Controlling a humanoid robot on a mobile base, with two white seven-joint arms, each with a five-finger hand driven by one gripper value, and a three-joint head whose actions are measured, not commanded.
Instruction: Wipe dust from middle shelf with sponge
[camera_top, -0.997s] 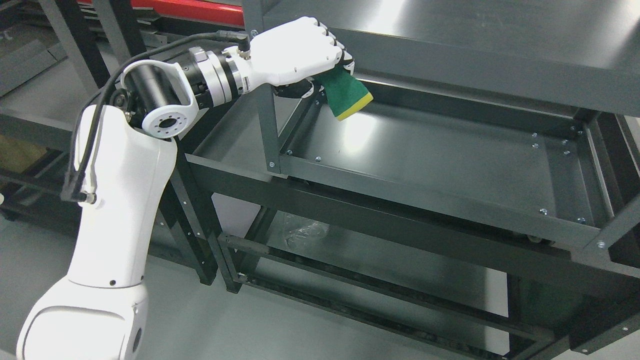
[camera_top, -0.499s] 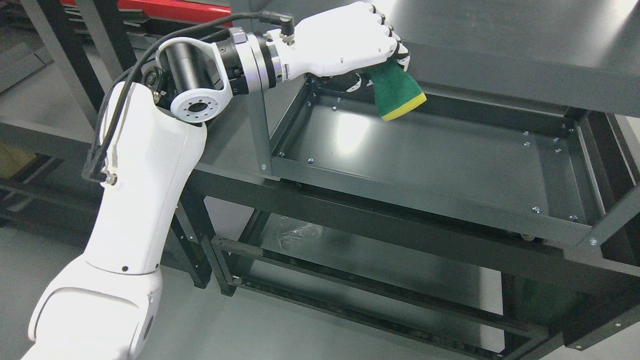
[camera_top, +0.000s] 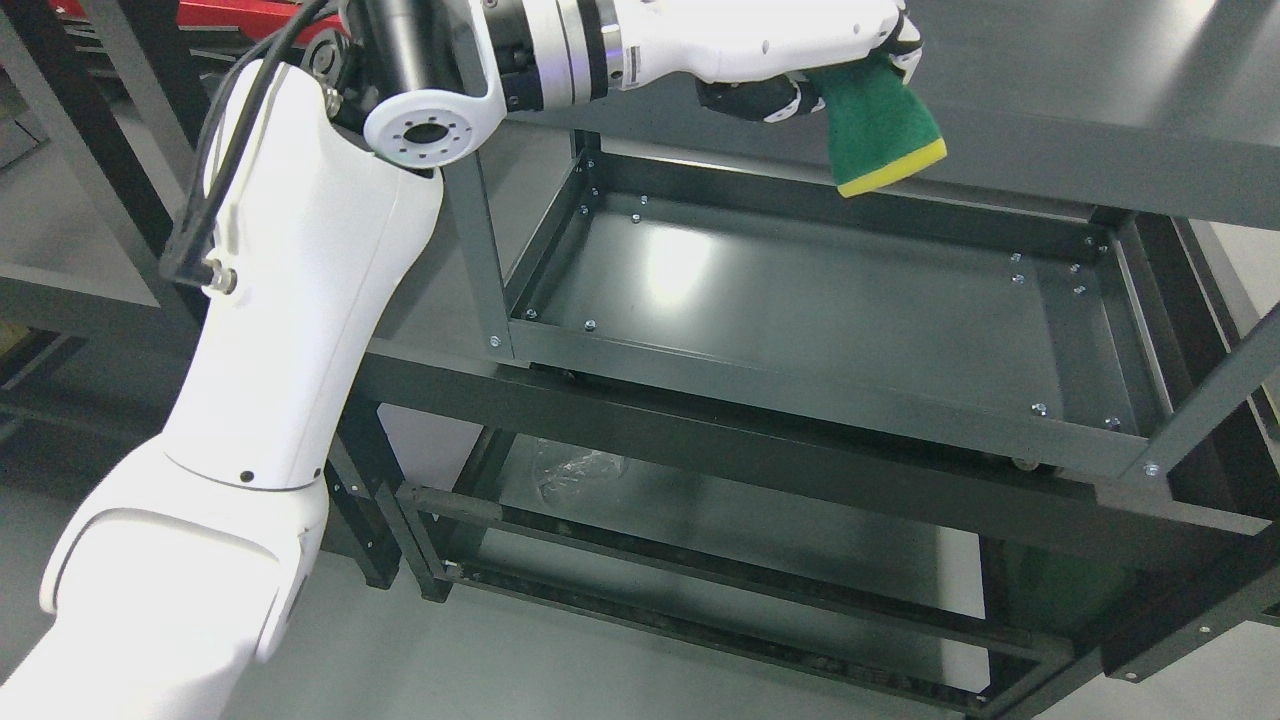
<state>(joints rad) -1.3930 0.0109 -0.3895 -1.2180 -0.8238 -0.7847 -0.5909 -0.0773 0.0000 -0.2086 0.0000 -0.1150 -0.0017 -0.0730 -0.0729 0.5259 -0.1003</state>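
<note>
Head view: my left hand gripped sponge, fingers curled round green top, yellow face down. Sponge hung above middle shelf far edge, not touching. Best: lower flat, then sweep near, even pressure.

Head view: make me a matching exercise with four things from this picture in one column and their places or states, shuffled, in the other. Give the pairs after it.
Things:
1. sponge
2. left hand
3. middle shelf
4. clear plastic wrap

Places or states:
A. lying on the bottom shelf, at its left end
B. bare dark metal tray with a bright glare patch at its left
C. green with a yellow edge, hanging in front of the top shelf's front edge
D. at the top edge of the picture, closed around the sponge

Pairs: 1-C, 2-D, 3-B, 4-A
</note>
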